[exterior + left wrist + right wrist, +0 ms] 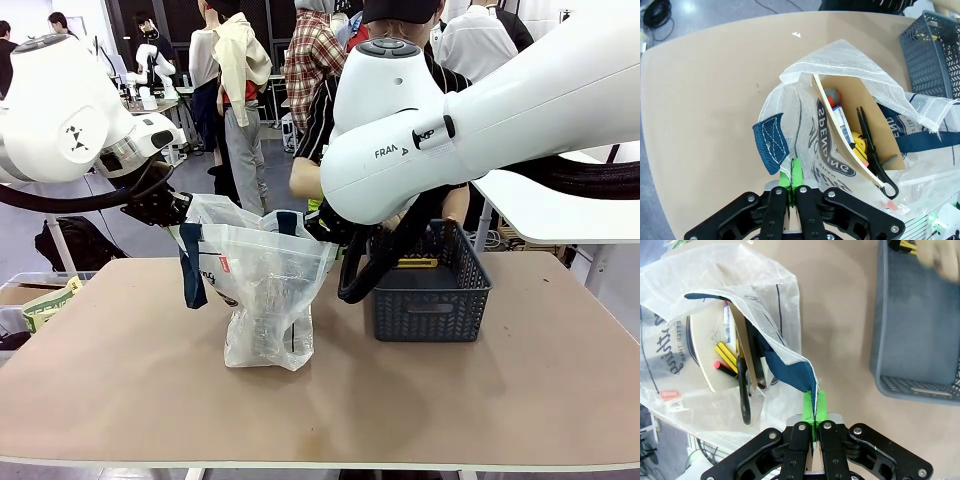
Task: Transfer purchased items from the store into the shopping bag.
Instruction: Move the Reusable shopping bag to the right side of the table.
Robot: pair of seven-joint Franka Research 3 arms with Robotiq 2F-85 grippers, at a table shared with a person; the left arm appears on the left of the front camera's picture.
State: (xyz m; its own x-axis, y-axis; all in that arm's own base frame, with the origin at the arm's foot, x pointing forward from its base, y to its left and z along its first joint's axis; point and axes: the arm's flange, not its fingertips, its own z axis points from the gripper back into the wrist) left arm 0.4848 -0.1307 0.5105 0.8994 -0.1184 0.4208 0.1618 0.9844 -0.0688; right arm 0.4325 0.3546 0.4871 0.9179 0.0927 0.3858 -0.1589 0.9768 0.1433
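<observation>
The translucent shopping bag [265, 290] stands at the table's middle, its mouth held wide. My left gripper [172, 210] is shut on its left rim beside a navy handle [771, 142]. My right gripper [322, 228] is shut on the right handle [792, 372]. Down inside the bag [840, 75] lie a tan card, black scissors [875, 150] and yellow packs [726, 356]. The dark grey basket [430, 290] stands just right of the bag, with a yellow pack [418, 263] in it. A person's hand [940, 260], blurred, is at the basket's [915, 340] far end by that yellow pack [904, 245].
The person stands behind the basket at the far edge. My right arm's large white link [480, 110] hangs over the bag and basket. A box with printed paper [45, 303] sits off the table's left. Bare tabletop [300, 420] lies in front.
</observation>
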